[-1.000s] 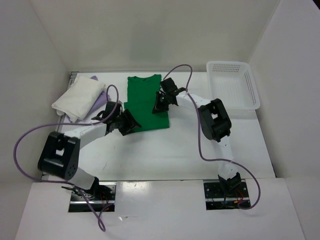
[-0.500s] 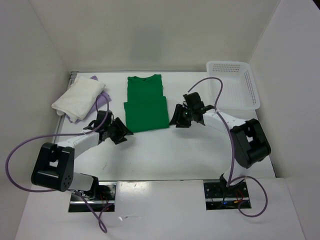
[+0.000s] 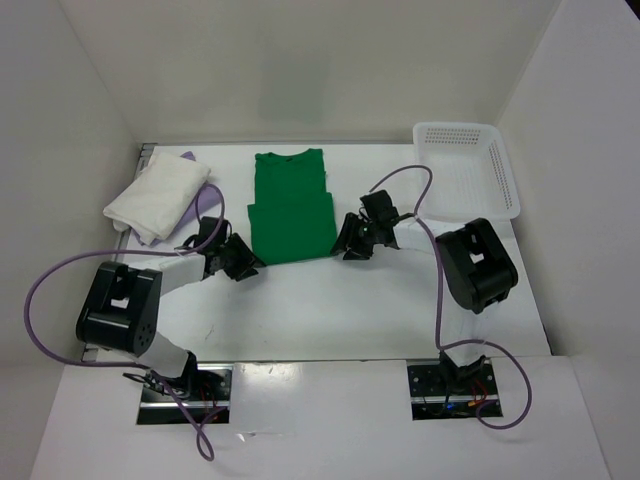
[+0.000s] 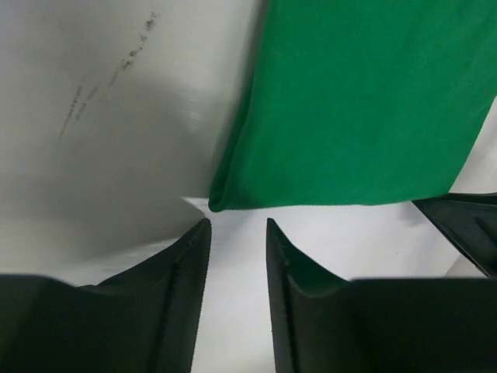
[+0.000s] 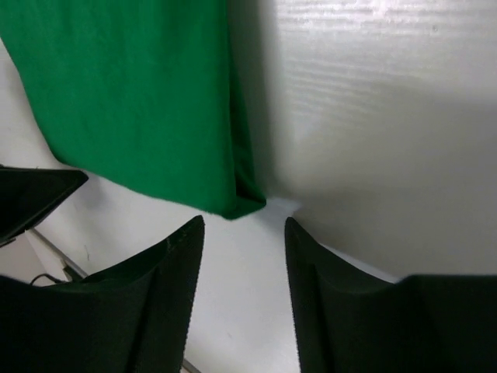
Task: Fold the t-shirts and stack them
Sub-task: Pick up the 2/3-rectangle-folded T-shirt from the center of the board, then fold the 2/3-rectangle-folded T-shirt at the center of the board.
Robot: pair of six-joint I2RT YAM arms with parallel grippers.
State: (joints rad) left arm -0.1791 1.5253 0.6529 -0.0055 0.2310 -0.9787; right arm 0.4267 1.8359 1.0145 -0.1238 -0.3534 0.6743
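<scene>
Worktop (image 3: 320, 300): white and flat, with both arm bases bolted at its near edge.
Left claw (image 4: 237, 233): low over the worktop, just off the near left corner of the green shirt. Its two fingers (image 4: 175, 268) stand a narrow gap apart. Nothing is between them, only bare white surface.
Right claw (image 5: 242, 233): low over the worktop, just off the near right corner of the green shirt. Its fingers (image 5: 167, 272) stand somewhat wider apart than the left claw's and hold nothing.
Both claws from above: the left claw (image 3: 240, 258) and the right claw (image 3: 348, 240) face each other across the near edge of the shirt.
Green shirt (image 3: 292, 205): in the middle of the worktop, towards the far edge, lying flat. Its near half is doubled over, so that part is a thicker rectangle. The neck end points to the far edge. Each near corner, a rounded fold of cloth, lies just beyond a claw's fingertips without touching them.
White shirt (image 3: 160, 195): folded, at the far left corner, lying askew on top of the purple one.
Purple shirt (image 3: 204, 198): under the white shirt, only its edges showing.
Basket (image 3: 465, 170): white, perforated, at the far right corner, well apart from the shirts.
</scene>
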